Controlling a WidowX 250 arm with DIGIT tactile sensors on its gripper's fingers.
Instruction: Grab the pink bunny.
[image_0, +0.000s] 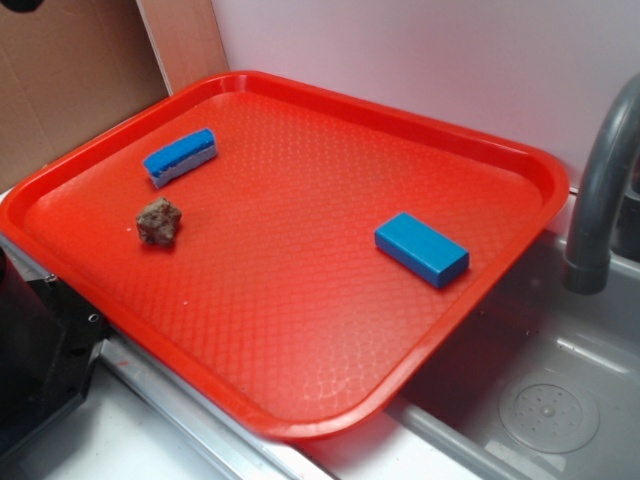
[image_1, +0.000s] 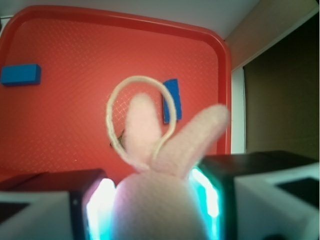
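Note:
In the wrist view the pink bunny (image_1: 160, 205) fills the space between my gripper's (image_1: 157, 200) two glowing pads (image_1: 100, 207), which press against its sides. Its two long pale ears (image_1: 142, 125) point up toward the tray, and a cream string loop (image_1: 141, 79) rises from its head. The bunny hangs well above the red tray (image_1: 65, 125). In the exterior view neither the bunny nor the gripper shows.
On the red tray (image_0: 300, 400) lie a blue block (image_0: 421, 249) at the right, a blue-and-white block (image_0: 181, 156) at the back left and a brown lumpy chunk (image_0: 158, 221). A grey faucet (image_0: 600, 190) and sink (image_0: 550, 410) stand at the right. Cardboard (image_0: 60, 70) stands behind.

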